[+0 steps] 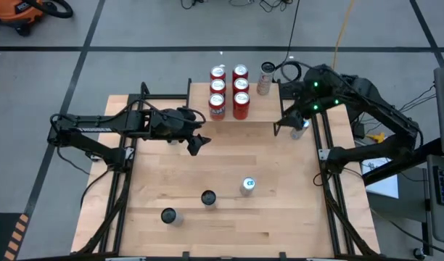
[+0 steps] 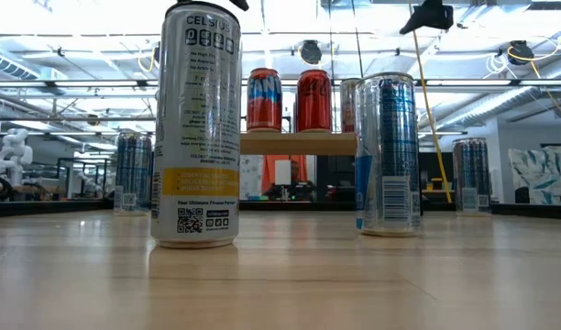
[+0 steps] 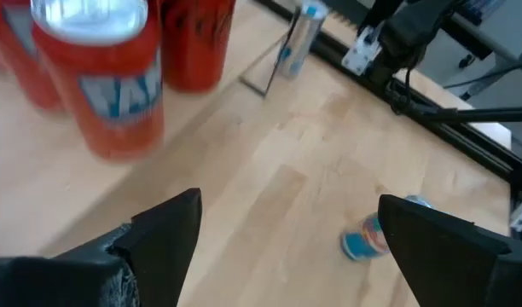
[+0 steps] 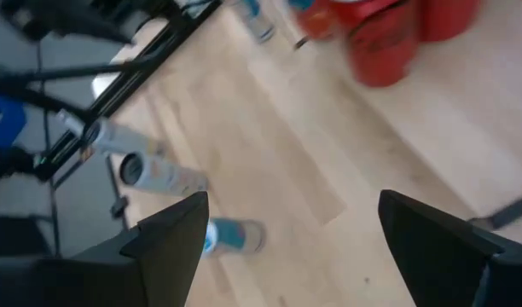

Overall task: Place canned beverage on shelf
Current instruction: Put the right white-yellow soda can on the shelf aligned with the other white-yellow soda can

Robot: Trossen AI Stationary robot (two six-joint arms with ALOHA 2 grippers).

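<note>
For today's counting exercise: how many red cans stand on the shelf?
6 red cans, in two columns of three on the shelf: left column; right column. The low view shows only some; none seems hidden from above.

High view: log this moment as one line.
shelf: six red cans on it | left gripper: open, empty | right gripper: open, empty | table: four cans standing

floor: orange vacuum (image 1: pixel 22 13) far-left corner | yellow cable (image 1: pixel 343 29) | papers (image 1: pixel 378 176) right of table
</note>
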